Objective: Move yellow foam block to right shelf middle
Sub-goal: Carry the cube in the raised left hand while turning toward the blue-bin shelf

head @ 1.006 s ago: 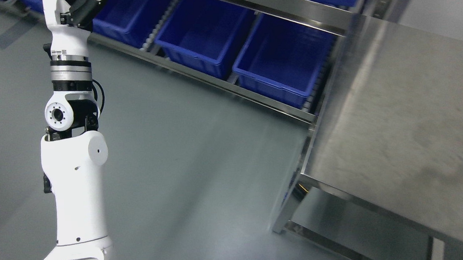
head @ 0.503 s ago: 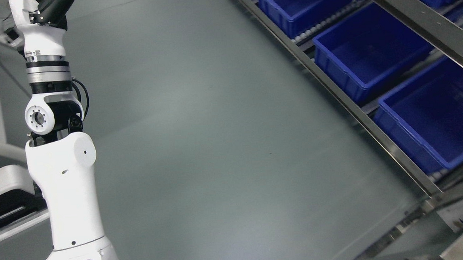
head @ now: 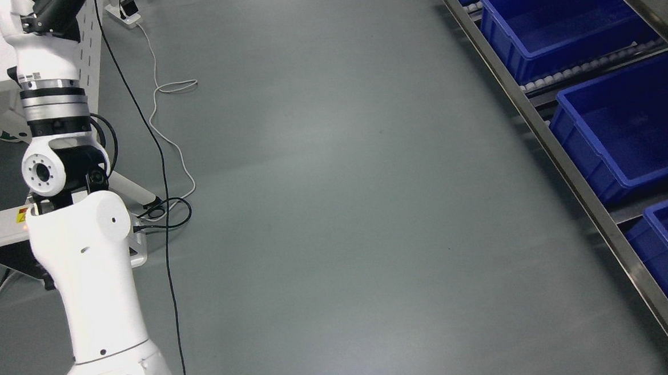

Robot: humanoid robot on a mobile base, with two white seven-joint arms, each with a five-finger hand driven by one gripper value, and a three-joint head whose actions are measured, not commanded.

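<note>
I'm looking down at bare grey floor (head: pixel 334 199) in the head view, so I'm judging this as the travel or search step, not a grasp or a placement. The yellow foam block isn't showing anywhere in this frame; I can't say where it is. My left arm (head: pixel 86 263) is rising up the left side, white forearm and silver wrist ring, and it's running out past the top edge, so the left robot hand is cut off there and I can't tell whether it's spread, curled or carrying anything. The right arm isn't showing at all. A shelf rail (head: pixel 567 164) is slanting down the right side with blue bins (head: pixel 622 121) sitting on rollers behind it, all of them looking empty as far as I can see. Black and white cables (head: pixel 161 162) are trailing over the floor at the left, near a white base (head: pixel 5 242). Next move, as I'm reading it: getting the block, or the robot hand, into the picture, then lining up on the shelf's middle level. The cables are something I'm wanting to steer the base clear of.
</note>
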